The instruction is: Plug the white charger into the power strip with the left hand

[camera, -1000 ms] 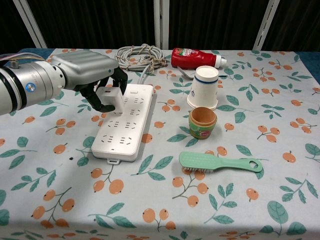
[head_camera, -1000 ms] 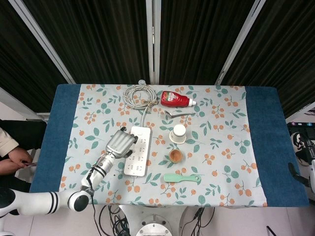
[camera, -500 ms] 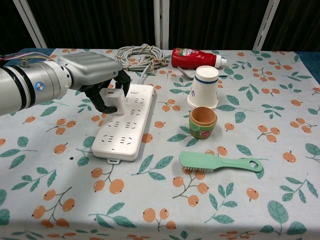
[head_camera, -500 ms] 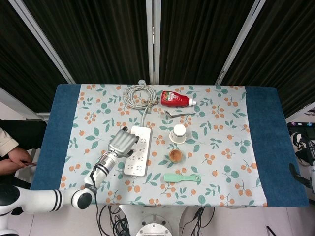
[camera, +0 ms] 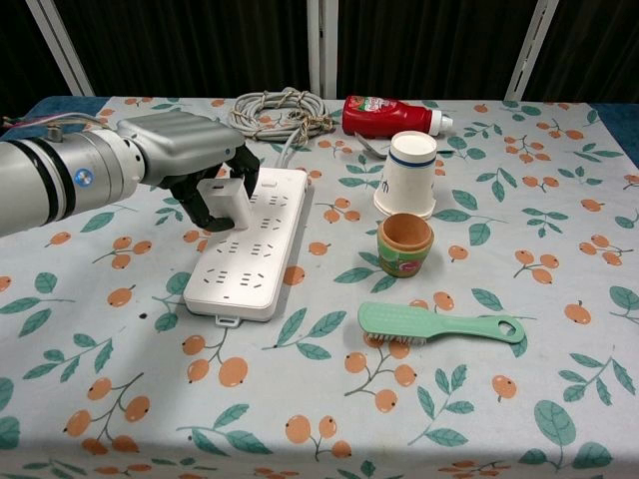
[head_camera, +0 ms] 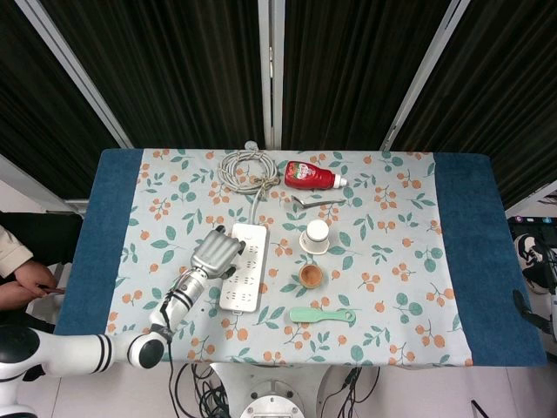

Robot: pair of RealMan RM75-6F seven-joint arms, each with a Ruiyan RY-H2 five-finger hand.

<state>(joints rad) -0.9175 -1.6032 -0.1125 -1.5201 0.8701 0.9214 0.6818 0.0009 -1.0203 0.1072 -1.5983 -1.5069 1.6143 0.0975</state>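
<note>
My left hand [camera: 190, 160] [head_camera: 216, 254] grips the white charger [camera: 224, 203] between thumb and curled fingers, right over the left side of the white power strip [camera: 252, 242] [head_camera: 244, 268]. The charger's underside sits at or just above the strip's sockets; whether the prongs are in cannot be told. In the head view the hand hides the charger. The strip lies lengthwise on the floral tablecloth, its grey cable [camera: 280, 112] coiled at the back. My right hand shows at the right edge of the head view.
Right of the strip stand a white paper cup [camera: 406, 174] and a small painted pot [camera: 404, 242]. A green brush [camera: 439, 325] lies in front of them. A red ketchup bottle [camera: 387, 115] lies at the back. A person's hand [head_camera: 30, 280] shows at the left edge.
My left hand has shifted the charger slightly right and down toward the strip's sockets. Nothing else on the table has moved.
</note>
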